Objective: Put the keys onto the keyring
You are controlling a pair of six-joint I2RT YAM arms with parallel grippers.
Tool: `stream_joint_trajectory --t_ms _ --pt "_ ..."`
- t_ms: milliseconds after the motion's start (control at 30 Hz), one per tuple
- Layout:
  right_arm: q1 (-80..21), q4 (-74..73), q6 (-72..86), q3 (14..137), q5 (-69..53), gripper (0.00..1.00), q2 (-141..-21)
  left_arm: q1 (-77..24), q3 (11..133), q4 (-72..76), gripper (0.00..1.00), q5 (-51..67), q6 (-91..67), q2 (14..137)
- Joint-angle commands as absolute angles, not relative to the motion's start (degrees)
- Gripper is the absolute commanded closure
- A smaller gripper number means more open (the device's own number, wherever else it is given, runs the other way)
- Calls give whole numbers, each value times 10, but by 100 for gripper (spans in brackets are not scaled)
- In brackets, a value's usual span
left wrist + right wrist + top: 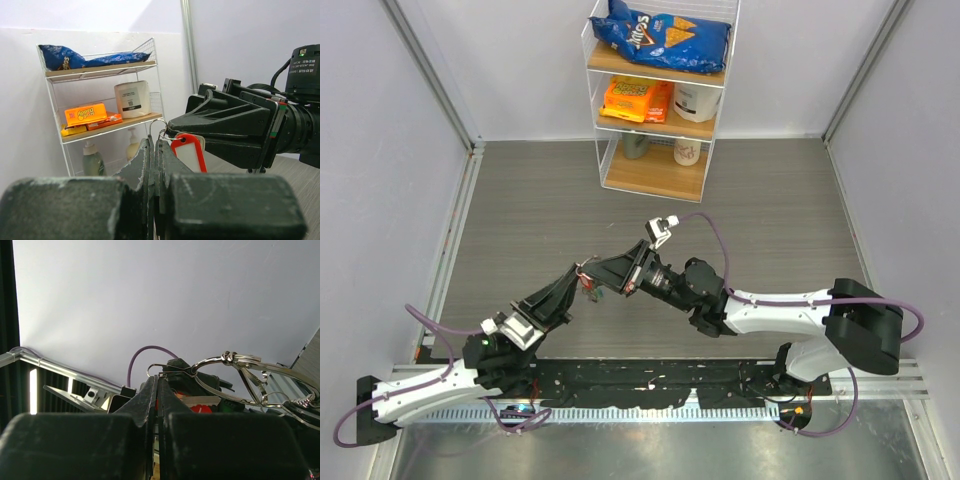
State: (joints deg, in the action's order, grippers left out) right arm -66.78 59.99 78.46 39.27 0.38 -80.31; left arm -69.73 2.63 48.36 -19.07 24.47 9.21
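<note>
Both grippers meet in mid-air above the table's middle. My left gripper is shut on the keyring, a thin silver wire loop that rises from between its fingertips. A key with a red plastic head hangs from the wire, right beside the fingers. My right gripper is shut on a thin silver wire of the keyring at its tips. That wire joins a bunch of silver rings and clasps. Red and green plastic heads show behind the right fingers. The key blades are hidden.
A white wire shelf rack stands at the back wall with a blue chip bag, orange packets, a white tub and bottles. Grey walls close both sides. A black perforated rail runs along the near edge between the arm bases.
</note>
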Motion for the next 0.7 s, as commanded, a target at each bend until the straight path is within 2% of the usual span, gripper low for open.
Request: stream_joint_trajectory --t_ms 0,667 --pt "-671 640 788 419 12 94 -794 -699 4 512 100 -189 246 98" --pt "-655 527 740 417 12 94 -693 -699 23 448 100 -83 250 114"
